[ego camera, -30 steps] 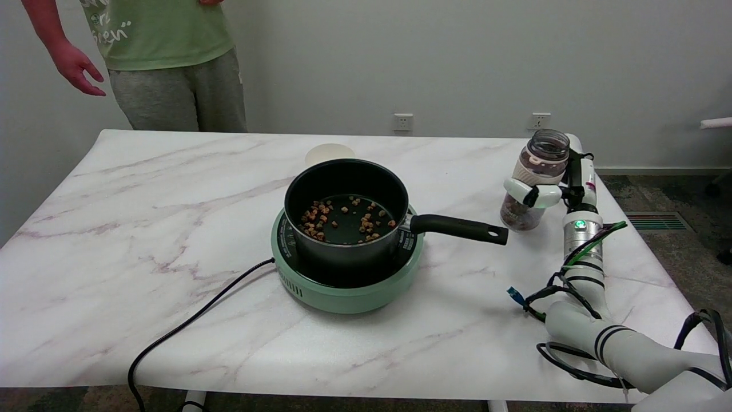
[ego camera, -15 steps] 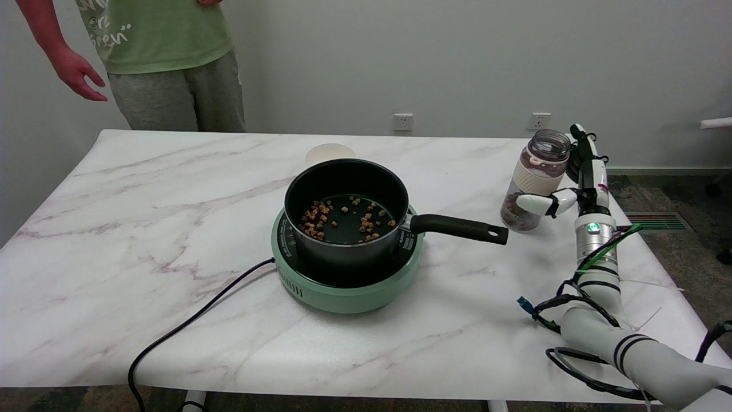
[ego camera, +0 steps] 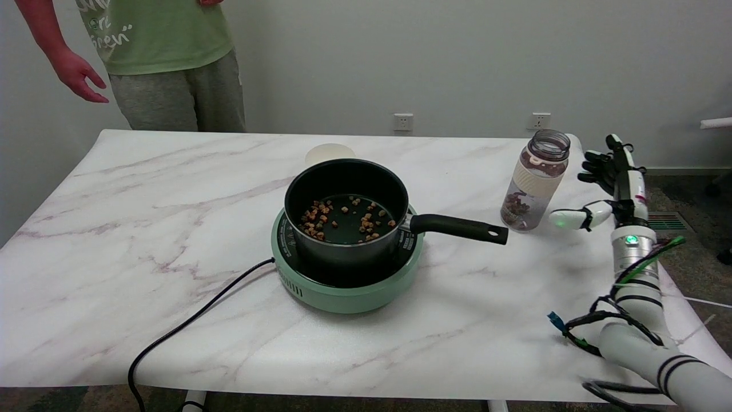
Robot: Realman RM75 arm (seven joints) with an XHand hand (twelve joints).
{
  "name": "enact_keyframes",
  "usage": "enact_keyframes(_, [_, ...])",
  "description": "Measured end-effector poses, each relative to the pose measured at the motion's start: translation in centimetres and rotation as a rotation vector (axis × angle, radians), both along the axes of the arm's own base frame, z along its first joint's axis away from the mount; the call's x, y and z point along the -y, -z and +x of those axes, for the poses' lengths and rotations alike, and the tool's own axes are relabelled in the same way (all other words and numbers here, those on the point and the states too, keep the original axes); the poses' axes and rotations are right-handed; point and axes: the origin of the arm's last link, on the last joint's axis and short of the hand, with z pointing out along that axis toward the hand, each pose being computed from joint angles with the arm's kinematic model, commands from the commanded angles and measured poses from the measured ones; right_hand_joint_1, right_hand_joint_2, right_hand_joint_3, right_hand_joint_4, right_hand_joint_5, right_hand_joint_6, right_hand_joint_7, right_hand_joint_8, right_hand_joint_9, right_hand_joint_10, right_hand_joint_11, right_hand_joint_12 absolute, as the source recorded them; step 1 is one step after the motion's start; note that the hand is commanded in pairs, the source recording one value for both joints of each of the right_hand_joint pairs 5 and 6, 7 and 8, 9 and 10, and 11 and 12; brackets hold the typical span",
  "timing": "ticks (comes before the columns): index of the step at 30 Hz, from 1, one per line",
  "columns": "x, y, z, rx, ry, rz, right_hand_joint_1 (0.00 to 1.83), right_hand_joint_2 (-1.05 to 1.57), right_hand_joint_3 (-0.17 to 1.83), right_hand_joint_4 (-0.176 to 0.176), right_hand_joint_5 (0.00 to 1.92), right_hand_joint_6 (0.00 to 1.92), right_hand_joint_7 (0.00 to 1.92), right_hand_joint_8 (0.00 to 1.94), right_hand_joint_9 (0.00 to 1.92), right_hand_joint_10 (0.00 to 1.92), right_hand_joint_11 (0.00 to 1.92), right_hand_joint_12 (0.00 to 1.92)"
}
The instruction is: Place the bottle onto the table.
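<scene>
One broad marble-patterned table (ego camera: 143, 229) filled the view, and behind its far left corner stood a person (ego camera: 166, 63) in a green shirt and grey trousers, one arm hanging out to the side; near the table's middle sat a pale green hotplate (ego camera: 343, 286), its black cord (ego camera: 189, 326) running off over the near edge; on the hotplate stood a black saucepan (ego camera: 343, 206) with small brown bits scattered across its bottom, its handle pointing toward the right; just behind the pan lay a pale round lid (ego camera: 329, 153), flat on the tabletop. Over by the right edge the bottle (ego camera: 534, 180) stood upright on the table, mouth uncapped, a pale band round its upper half and dark contents showing in the lower part; and the right hand (ego camera: 609, 189) hovered just beside it, to its right, fingers spread apart and holding nothing, thumb stretched toward the bottle without touching it.
</scene>
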Motion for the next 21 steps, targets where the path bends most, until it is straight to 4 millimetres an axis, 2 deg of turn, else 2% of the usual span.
enact_keyframes(7, [-3.1, -2.5, 0.6, -0.025, 0.029, -0.050, 1.24, -0.72, 0.86, 0.000, 0.19, 0.19, 0.52, 0.52, 0.59, 0.59, 0.72, 0.72])
enact_keyframes(14, [-6.4, -5.3, 2.0, -0.079, 0.053, -0.126, 1.24, -0.77, 0.92, 0.000, 0.19, 0.19, 0.52, 0.52, 0.59, 0.59, 0.73, 0.73])
enact_keyframes(21, [-7.8, -7.1, 3.6, -0.132, 0.071, -0.162, 1.24, -0.79, 0.96, 0.000, 0.21, 0.21, 0.54, 0.54, 0.59, 0.59, 0.74, 0.74])
